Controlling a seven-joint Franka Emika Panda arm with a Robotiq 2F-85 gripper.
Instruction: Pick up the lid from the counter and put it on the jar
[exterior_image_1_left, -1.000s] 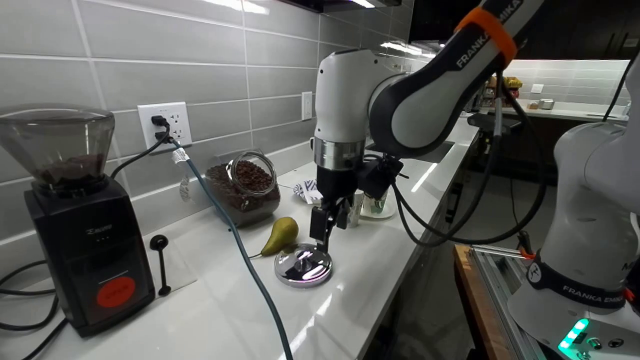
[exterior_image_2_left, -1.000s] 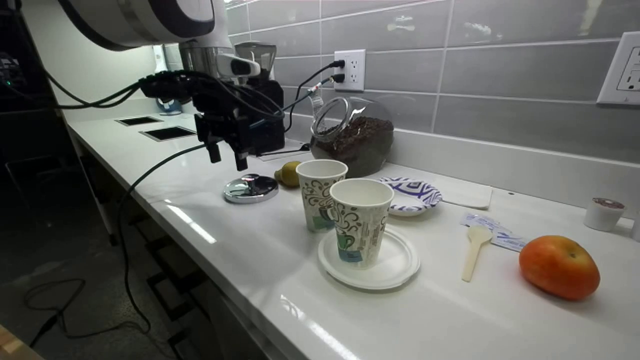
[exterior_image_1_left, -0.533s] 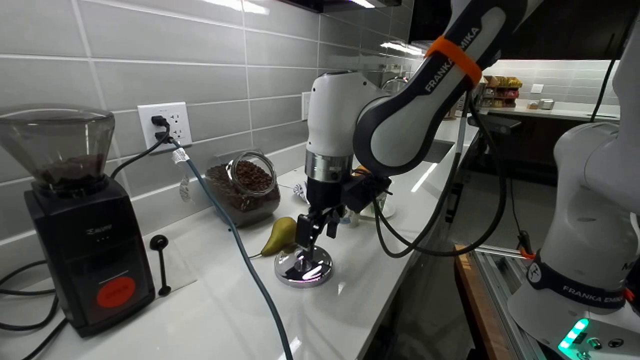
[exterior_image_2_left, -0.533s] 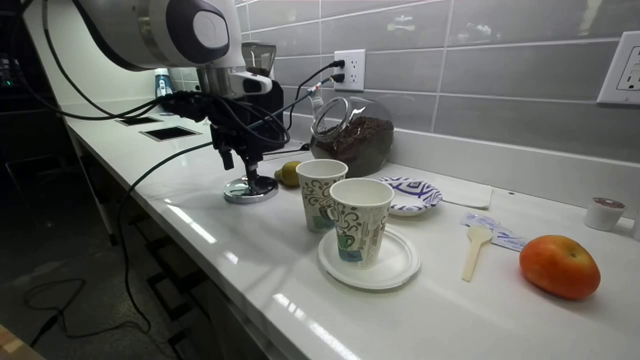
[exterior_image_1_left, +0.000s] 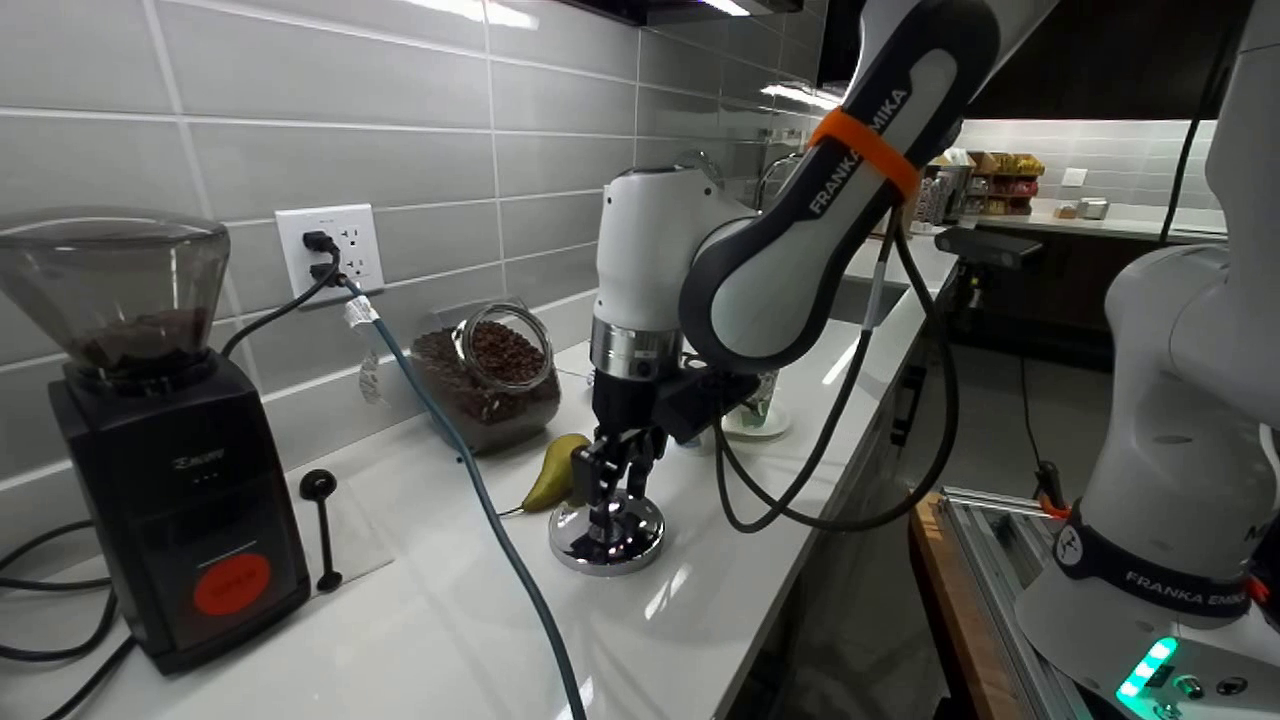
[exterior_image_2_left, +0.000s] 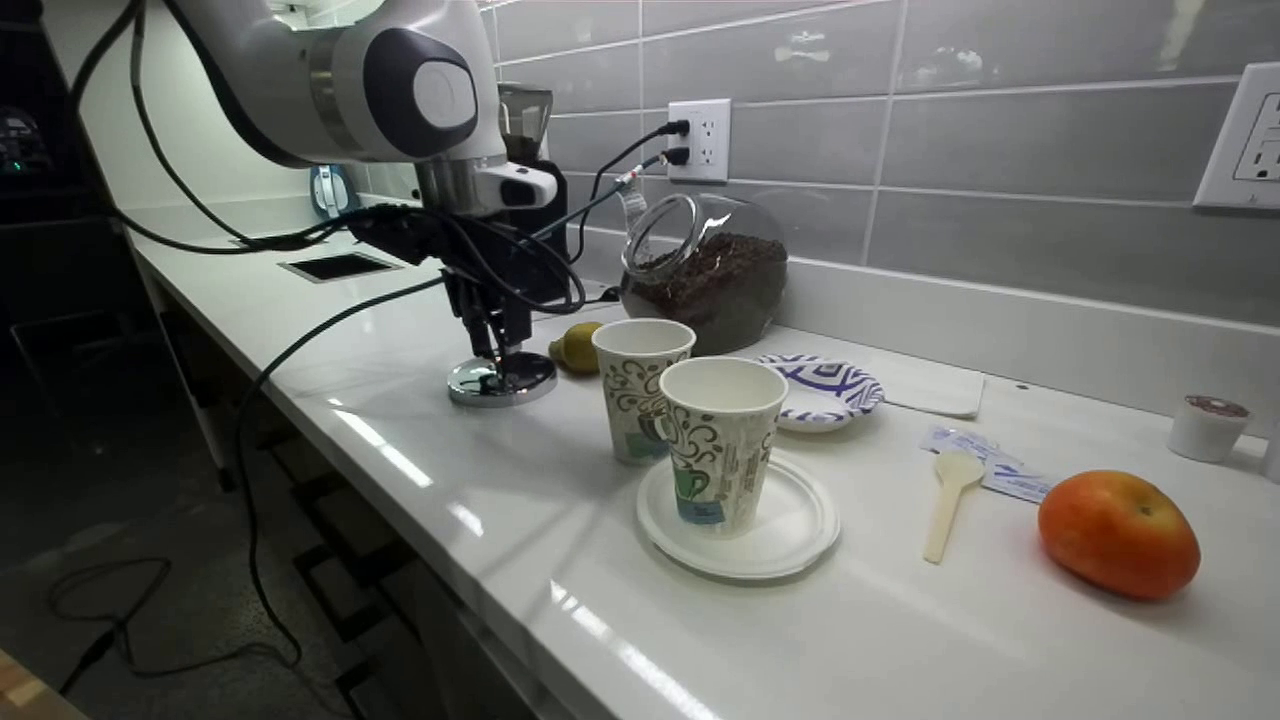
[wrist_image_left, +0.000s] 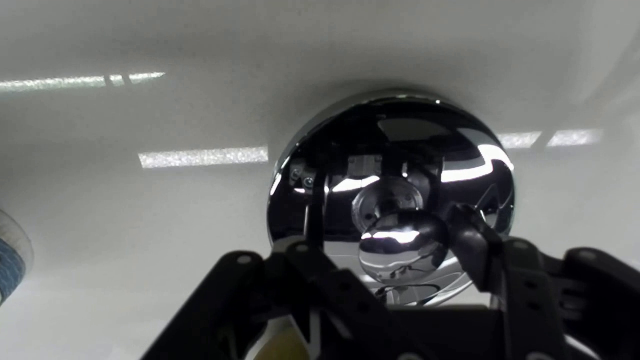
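The shiny silver lid (exterior_image_1_left: 635, 548) lies flat on the white counter in both exterior views, its round knob (wrist_image_left: 400, 255) uppermost. My gripper (exterior_image_1_left: 618, 508) points down over it, partly closed, with fingers on either side of the knob. In the wrist view the right finger (wrist_image_left: 470, 245) is against or very near the knob, while a gap shows on the left. No firm grip is visible. The clear glass jar (exterior_image_2_left: 705, 270) with dark brown contents stands behind by the wall, its round mouth uncovered and tilted towards the counter.
A pear (exterior_image_1_left: 558, 475) lies right beside the lid. Two paper cups (exterior_image_2_left: 640, 400), a white plate (exterior_image_2_left: 660, 535) and a patterned bowl (exterior_image_2_left: 850, 385) stand nearby. A cable (exterior_image_1_left: 480, 490) crosses the counter near the black grinder (exterior_image_1_left: 180, 510).
My gripper has come down from above and beside the lid to its knob. Its fingers, wide apart before, have drawn closer together. The lid and jar have not moved.
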